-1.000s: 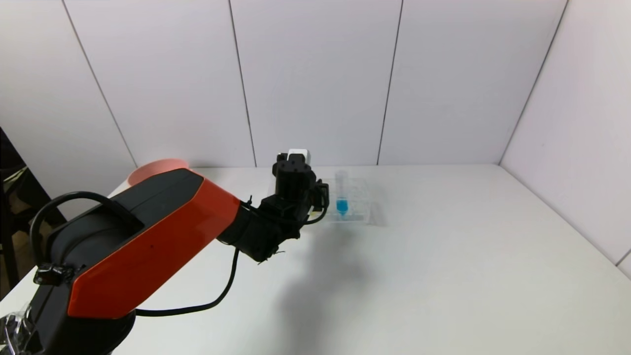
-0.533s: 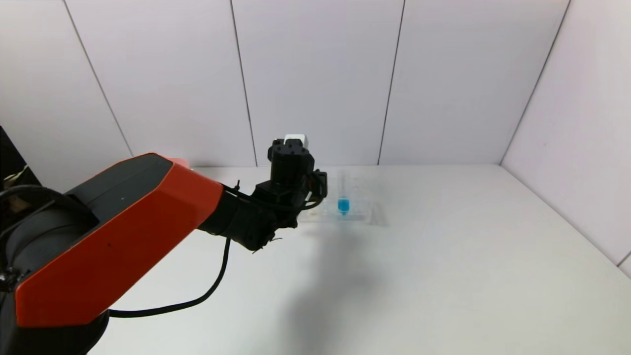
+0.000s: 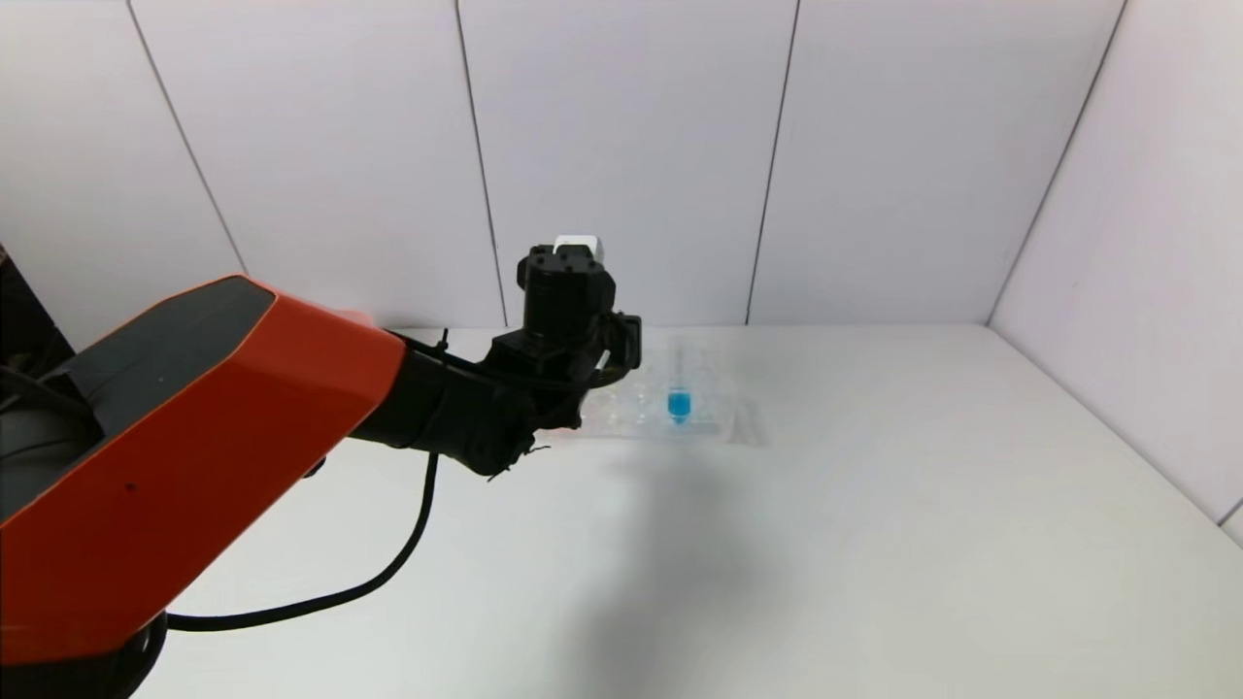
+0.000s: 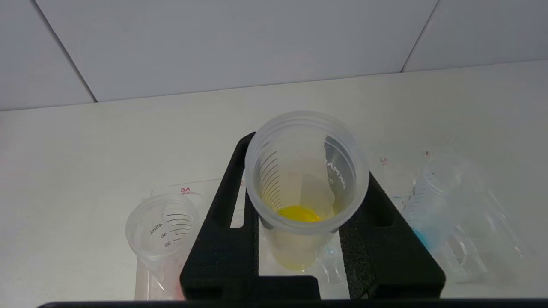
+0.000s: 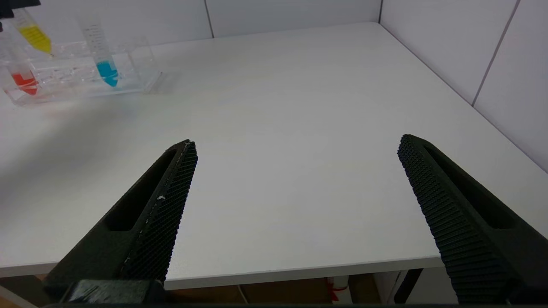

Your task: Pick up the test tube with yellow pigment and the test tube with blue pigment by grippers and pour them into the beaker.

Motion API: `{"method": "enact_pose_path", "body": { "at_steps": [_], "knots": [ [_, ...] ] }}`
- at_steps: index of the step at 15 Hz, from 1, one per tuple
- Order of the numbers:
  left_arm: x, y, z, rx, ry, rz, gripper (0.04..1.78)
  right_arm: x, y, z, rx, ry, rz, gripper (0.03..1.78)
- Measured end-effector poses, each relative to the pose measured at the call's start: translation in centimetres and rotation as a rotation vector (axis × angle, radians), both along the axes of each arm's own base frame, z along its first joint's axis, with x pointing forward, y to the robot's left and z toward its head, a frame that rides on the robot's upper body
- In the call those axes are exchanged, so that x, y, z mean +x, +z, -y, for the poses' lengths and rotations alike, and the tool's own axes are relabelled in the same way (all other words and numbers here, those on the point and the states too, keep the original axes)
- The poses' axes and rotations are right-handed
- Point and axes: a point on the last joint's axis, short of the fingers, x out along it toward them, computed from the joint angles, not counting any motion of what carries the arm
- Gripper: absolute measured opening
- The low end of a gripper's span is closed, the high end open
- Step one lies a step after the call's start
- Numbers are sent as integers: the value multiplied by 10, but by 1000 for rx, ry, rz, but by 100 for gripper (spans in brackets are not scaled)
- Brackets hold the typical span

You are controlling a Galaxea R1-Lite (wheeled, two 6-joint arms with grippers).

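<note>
My left gripper (image 4: pixel 306 171) is shut on the test tube with yellow pigment (image 4: pixel 299 214) and holds it upright, lifted above the clear tube rack (image 3: pixel 714 425). In the right wrist view the yellow tube (image 5: pixel 35 36) hangs with its tip just over the rack (image 5: pixel 141 81). The test tube with blue pigment (image 3: pixel 679 400) stands in the rack to the right of my left gripper (image 3: pixel 592 364); it also shows in the left wrist view (image 4: pixel 430 214) and the right wrist view (image 5: pixel 105 68). My right gripper (image 5: pixel 296 141) is open and empty, low over the table's front edge. The beaker is out of view.
A red-liquid tube (image 5: pixel 23 81) stands at the rack's left end (image 4: pixel 160 231). A sliver of the pink bowl (image 3: pixel 352 316) shows behind my left arm at the back left. White walls close the table at the back and right.
My left gripper has risen with the yellow tube, up and slightly left in the head view, and the arm has swung higher. The blue tube and rack have not moved.
</note>
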Motion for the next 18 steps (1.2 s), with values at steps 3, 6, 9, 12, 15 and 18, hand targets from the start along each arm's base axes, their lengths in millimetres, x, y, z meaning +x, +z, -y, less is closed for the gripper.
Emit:
{"method": "enact_pose_path", "body": {
  "at_steps": [3, 6, 9, 12, 15, 18],
  "knots": [
    [-4, 10, 1, 4, -11, 16, 54, 0, 0, 0, 0, 0, 0, 171],
    [-9, 20, 1, 1, -20, 21, 54, 0, 0, 0, 0, 0, 0, 171],
    [-15, 37, -5, -6, -15, 32, 54, 0, 0, 0, 0, 0, 0, 171],
    [-20, 60, -26, 7, 15, 54, 54, 0, 0, 0, 0, 0, 0, 171],
    [-23, 81, -66, 42, 87, 89, 54, 0, 0, 0, 0, 0, 0, 171],
    [-30, 91, -114, 66, 178, 85, 54, 0, 0, 0, 0, 0, 0, 171]
  ]
}}
